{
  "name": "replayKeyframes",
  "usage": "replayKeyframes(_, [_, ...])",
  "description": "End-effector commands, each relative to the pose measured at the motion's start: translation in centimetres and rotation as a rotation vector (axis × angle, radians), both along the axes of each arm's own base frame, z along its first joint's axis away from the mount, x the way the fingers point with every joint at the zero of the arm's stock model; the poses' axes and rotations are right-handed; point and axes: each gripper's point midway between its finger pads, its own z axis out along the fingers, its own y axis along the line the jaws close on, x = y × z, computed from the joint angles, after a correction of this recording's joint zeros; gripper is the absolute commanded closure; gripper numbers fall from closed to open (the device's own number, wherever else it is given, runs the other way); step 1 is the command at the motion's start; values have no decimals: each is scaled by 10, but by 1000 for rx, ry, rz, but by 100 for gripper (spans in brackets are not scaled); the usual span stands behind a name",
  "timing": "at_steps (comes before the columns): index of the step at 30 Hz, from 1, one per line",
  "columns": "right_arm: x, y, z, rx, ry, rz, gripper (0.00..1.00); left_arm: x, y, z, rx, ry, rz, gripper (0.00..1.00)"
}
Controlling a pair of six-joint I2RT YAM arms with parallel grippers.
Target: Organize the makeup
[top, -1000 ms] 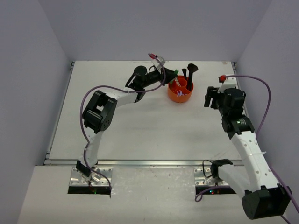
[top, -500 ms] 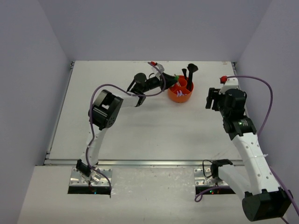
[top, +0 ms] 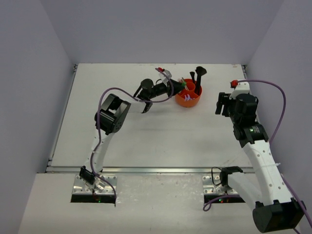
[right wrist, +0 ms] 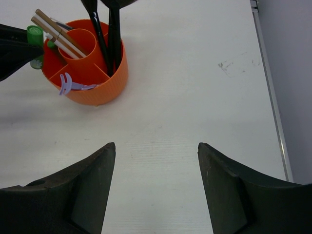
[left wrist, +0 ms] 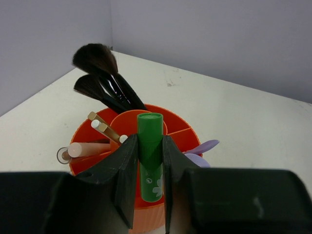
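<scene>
A small green tube [left wrist: 150, 146] with a flower print near its base is gripped upright between the two black fingers of the left gripper [left wrist: 151, 161], which are clenched against its sides. The tube's cap stands clear above the fingertips. Directly beyond the left gripper stands a round orange ribbed plastic cup [left wrist: 191, 138] with inner dividers; the tube is held just at the cup's near wall, and whether it touches that wall cannot be told.

In the cup's compartments past the left gripper, two black brushes with dark bristle heads [left wrist: 105, 83] lean away to the upper left. Slim tan sticks with white tips [left wrist: 105, 129] lie tilted just left of the tube, with a thicker pink stick [left wrist: 90, 148] beside them. Lilac plastic tools [left wrist: 202, 146] poke out to the right of the fingers.

The right gripper [right wrist: 155, 145] is released, its fingers spread wide above the bare white tabletop [right wrist: 195, 97]. From it, the cup [right wrist: 102, 87] is seen ahead and to the left, well apart, with the green tube [right wrist: 34, 35] at the cup's far left edge.
</scene>
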Motion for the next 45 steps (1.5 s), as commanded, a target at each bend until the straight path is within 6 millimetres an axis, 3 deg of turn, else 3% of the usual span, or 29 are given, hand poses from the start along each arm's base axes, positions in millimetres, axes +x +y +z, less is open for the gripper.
replayKeyframes(1, [3, -4, 28, -17, -71, -12, 31, 3, -3, 11, -17, -91, -8, 100])
replayKeyframes(14, [-1, -3, 30, -44, -60, 10, 31, 12, -8, 3, -4, -119, -14, 100])
replayKeyframes(18, [-1, -4, 28, -45, -53, 11, 31, 8, -9, 2, -3, -120, -39, 90])
replayKeyframes(23, [-1, -2, 26, -45, -48, 17, 30, 6, -9, -1, 4, -116, -44, 67])
replayKeyframes(29, [-2, -2, 26, -45, -49, 21, 30, 8, -9, 2, 4, -121, -36, 62])
replayKeyframes(36, [-4, -3, 20, -37, -33, 12, 29, 8, -5, 34, -5, -169, -15, 61])
replayKeyframes(41, [-1, -4, -3, -12, 33, -23, 28, 15, 1, 73, 9, -140, -4, 61])
replayKeyframes(45, [5, -4, -23, 1, 103, -41, 24, 21, 4, 84, 42, -16, 1, 61])
